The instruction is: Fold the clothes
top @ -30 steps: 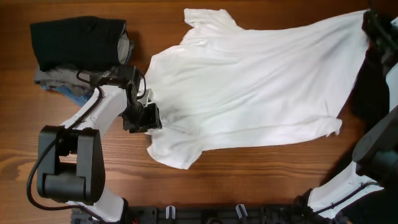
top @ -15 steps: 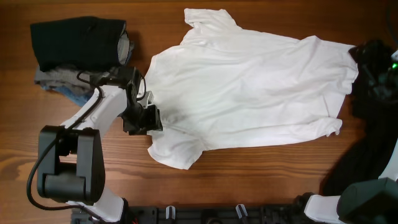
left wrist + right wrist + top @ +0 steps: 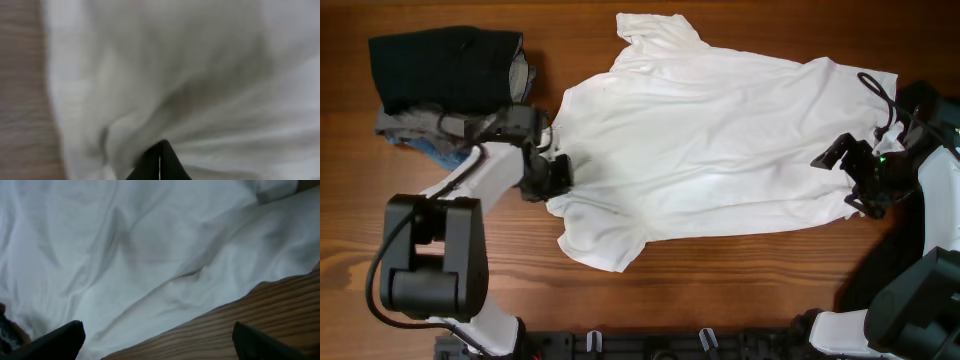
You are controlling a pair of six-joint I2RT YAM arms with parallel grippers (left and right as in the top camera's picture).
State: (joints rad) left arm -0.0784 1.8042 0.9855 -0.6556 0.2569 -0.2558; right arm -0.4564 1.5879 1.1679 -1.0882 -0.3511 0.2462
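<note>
The white T-shirt [image 3: 720, 140] lies spread across the middle of the wooden table [image 3: 720, 290], collar to the left and hem to the right. My left gripper [image 3: 552, 178] is at the shirt's left edge, below the sleeve. In the left wrist view its fingers [image 3: 160, 155] are pressed together with bunched white fabric [image 3: 200, 75] around them. My right gripper [image 3: 848, 180] is open over the shirt's right hem. In the right wrist view its fingers [image 3: 157, 335] stand wide apart over the hem edge [image 3: 125, 245] and bare wood [image 3: 260, 310], holding nothing.
A stack of folded clothes sits at the back left: black [image 3: 445, 68] on top, grey [image 3: 395, 125] and blue denim [image 3: 440, 155] under it, right beside my left arm. The right arm's body fills the right edge.
My right gripper let go of the shirt's far right corner, which dropped flat, then moved down and left to the hem. My left gripper shifted slightly toward the back of the table and closed on the fabric.
</note>
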